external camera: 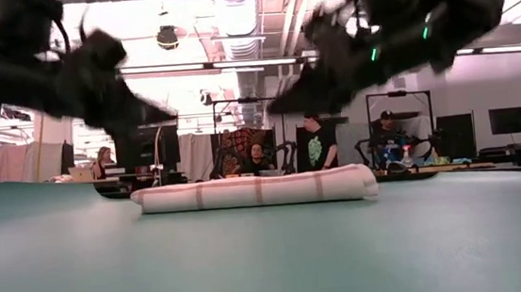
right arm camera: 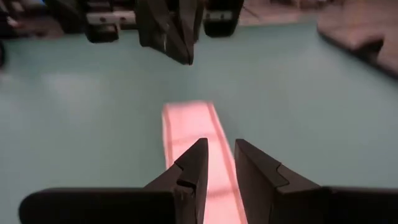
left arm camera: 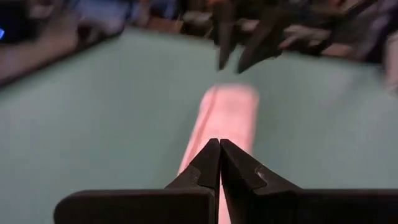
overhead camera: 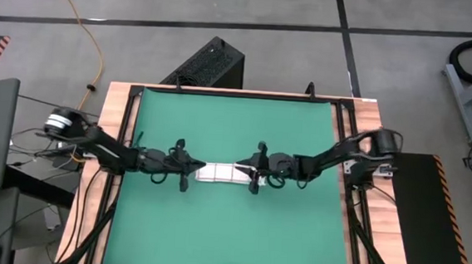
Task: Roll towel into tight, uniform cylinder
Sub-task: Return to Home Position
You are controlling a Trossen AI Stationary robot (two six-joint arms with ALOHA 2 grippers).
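Note:
The towel [overhead camera: 216, 172], white with red-brown check lines, lies rolled into a short low cylinder [external camera: 255, 190] on the middle of the green mat [overhead camera: 228, 240], its length running left to right. My left gripper [left arm camera: 219, 144] is shut and hovers over the roll's left end [left arm camera: 224, 115]. My right gripper [right arm camera: 221, 146] is open by a narrow gap and hovers over the roll's right end [right arm camera: 189, 127]. In the low view both grippers stand clear above the roll.
The mat covers most of the wood-edged table [overhead camera: 100, 164]. A black box [overhead camera: 207, 63] stands on the floor beyond the far edge. People [external camera: 315, 146] sit and stand in the room behind the table.

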